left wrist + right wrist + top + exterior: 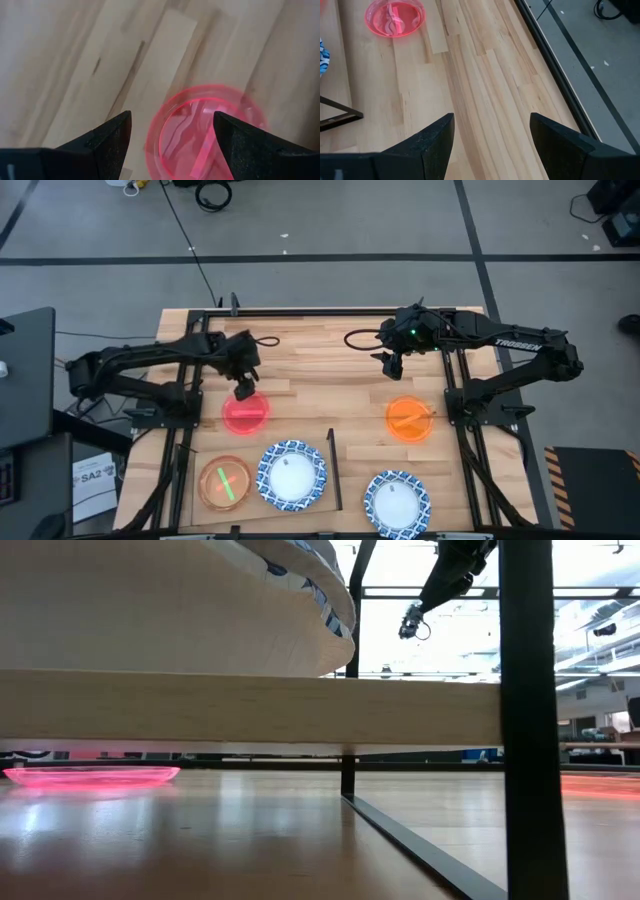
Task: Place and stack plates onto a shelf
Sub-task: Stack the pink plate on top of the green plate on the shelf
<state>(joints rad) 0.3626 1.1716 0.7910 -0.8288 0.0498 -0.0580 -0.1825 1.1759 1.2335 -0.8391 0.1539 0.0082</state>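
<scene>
My left gripper point(243, 388) point(172, 117) is open and hovers over the far rim of the translucent red plate point(245, 413) point(202, 132), which lies flat on the table. My right gripper point(392, 365) point(491, 117) is open and raised above bare tabletop, on the far side of the orange plate point(410, 420). The raised shelf point(215, 445) point(250, 710) carries a blue-and-white plate point(292, 475) point(300, 580) and an orange plate with green showing through it point(225, 483). Another blue-and-white plate point(397, 502) rests on the table near the front edge.
The shelf's black bar point(333, 470) and a black post point(525, 720) stand between the two halves of the table's near part. Black frame rails run along the table's sides and far edge point(300, 311). Bare wood lies between the arms at mid-table point(320, 380).
</scene>
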